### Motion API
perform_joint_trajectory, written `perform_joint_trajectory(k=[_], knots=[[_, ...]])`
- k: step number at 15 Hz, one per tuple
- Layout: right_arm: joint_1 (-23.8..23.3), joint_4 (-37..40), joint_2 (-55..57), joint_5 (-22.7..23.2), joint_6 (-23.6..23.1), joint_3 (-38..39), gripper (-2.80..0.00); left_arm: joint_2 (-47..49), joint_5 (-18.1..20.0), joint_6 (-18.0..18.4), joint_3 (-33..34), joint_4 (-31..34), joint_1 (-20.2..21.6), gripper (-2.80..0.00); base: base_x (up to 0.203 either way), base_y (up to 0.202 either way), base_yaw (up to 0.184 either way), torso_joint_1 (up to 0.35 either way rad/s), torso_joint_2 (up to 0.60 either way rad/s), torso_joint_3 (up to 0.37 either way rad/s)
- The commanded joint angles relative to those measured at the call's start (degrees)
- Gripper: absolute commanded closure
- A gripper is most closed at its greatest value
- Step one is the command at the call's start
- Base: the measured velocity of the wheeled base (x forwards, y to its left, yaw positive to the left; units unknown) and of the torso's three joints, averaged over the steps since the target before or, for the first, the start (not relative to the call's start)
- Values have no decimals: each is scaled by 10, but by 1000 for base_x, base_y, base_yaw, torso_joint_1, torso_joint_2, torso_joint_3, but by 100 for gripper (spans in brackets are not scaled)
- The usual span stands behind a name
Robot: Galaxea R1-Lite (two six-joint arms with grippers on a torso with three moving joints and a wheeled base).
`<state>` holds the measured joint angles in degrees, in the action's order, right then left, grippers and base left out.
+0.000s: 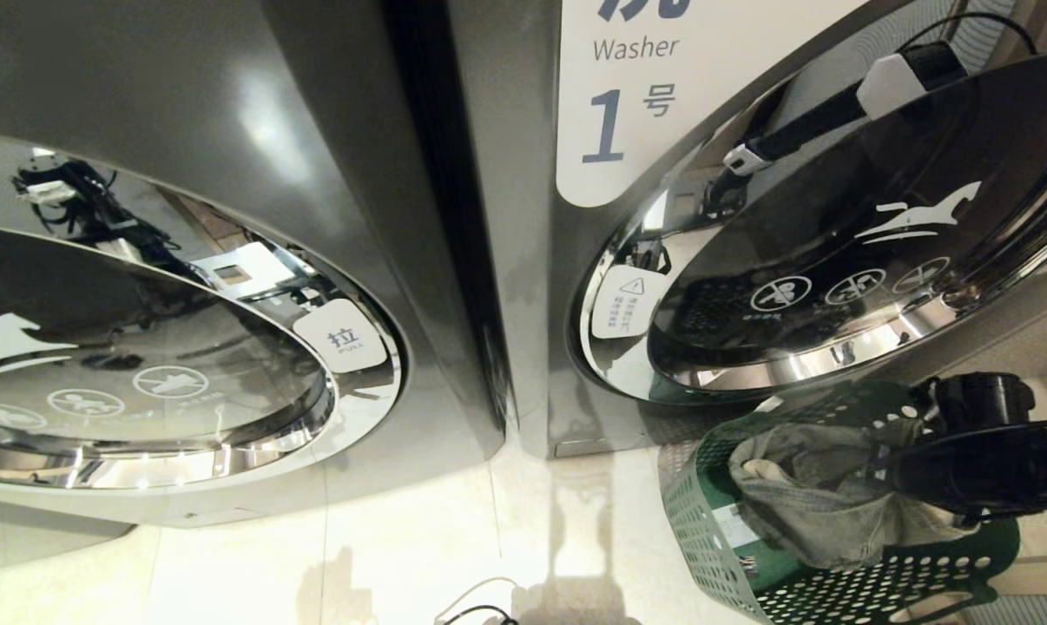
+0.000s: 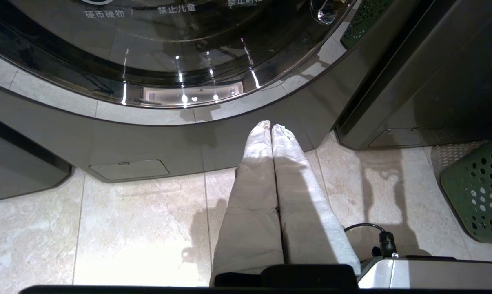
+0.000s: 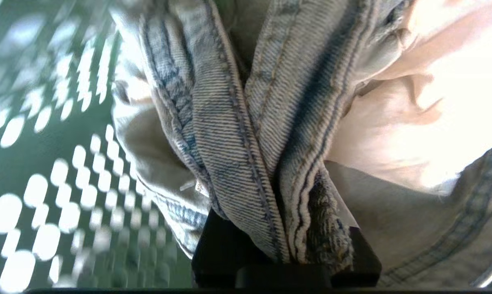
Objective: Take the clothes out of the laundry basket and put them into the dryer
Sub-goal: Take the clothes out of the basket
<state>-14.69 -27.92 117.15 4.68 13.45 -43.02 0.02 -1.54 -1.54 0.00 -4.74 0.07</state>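
Right wrist view: right claw point(image 3: 287, 228) pinching folded denim jeans point(image 3: 246, 134) over green laundry basket point(image 1: 714, 521), beside washer 1 point(image 1: 523, 260). Left claw point(image 2: 270, 127) pressed together above floor point(image 2: 127, 228).

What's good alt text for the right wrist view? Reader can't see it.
Close-up of the right gripper, its jaws shut on a bunched fold of faded denim garment, with paler cloth beside it. Behind is the green perforated wall of the laundry basket.
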Motion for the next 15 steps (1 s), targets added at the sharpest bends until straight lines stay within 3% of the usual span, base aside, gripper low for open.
perform_joint_trajectory(k=[1, 6, 12, 15], knots=[[9, -3, -98, -4, 0, 57, 0, -1, 0, 0, 17, -1, 0, 0, 0, 0, 0, 0, 0, 0], [18, -4, -276, -32, -13, 121, 0, -1, 0, 0, 17, 0, 0, 0, 0, 0, 0, 0, 0, 0], [18, -2, -522, -53, -132, 206, 0, 0, 0, 0, 17, 0, 0, 0, 0, 0, 0, 0, 0, 0], [23, -1, -633, -78, -161, 249, 0, -1, 0, 0, 17, -1, 0, 0, 0, 0, 0, 0, 0, 0]])
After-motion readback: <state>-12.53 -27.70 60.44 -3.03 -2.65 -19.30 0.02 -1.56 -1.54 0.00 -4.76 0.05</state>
